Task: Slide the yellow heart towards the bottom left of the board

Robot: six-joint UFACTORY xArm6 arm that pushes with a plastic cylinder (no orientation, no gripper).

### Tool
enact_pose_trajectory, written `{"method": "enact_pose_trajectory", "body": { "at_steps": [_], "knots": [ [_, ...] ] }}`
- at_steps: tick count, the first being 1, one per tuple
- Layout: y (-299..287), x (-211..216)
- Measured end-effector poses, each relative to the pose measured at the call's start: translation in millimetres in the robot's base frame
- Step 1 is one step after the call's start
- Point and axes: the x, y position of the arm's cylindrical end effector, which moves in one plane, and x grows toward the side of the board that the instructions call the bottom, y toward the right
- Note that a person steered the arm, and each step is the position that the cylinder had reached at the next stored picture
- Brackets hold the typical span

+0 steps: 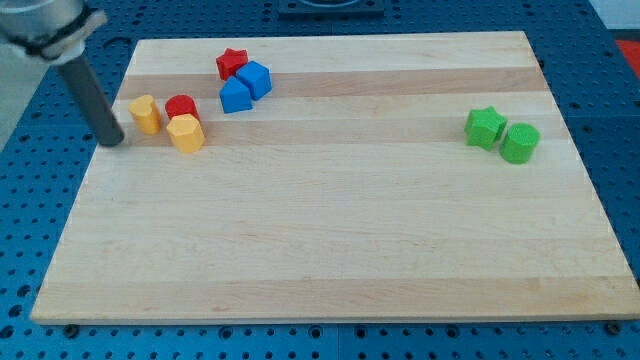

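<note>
Two yellow blocks sit near the board's upper left. The right one [186, 132] is wider and looks like a yellow hexagon; it touches a red round block [181, 106] just above it. The left yellow block [146, 114] is narrower and looks like the yellow heart. My rod comes down from the view's top left corner. My tip [114, 141] rests on the board near its left edge, just left of and slightly below the narrow yellow block, a small gap away. The heart is just to the right of the tip.
A red star [231, 63] and two touching blue blocks [254, 78] [235, 95] sit near the top edge. A green star [484, 127] and a green round block [519, 143] sit at the right. The wooden board [330, 240] lies on a blue table.
</note>
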Motion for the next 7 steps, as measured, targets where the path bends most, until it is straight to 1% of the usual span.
{"method": "enact_pose_trajectory", "body": {
  "at_steps": [1,2,3,5,6,7],
  "knots": [
    [0,71],
    [-1,94],
    [-3,48],
    [-3,-84],
    [9,-141],
    [33,-140]
  ]
}}
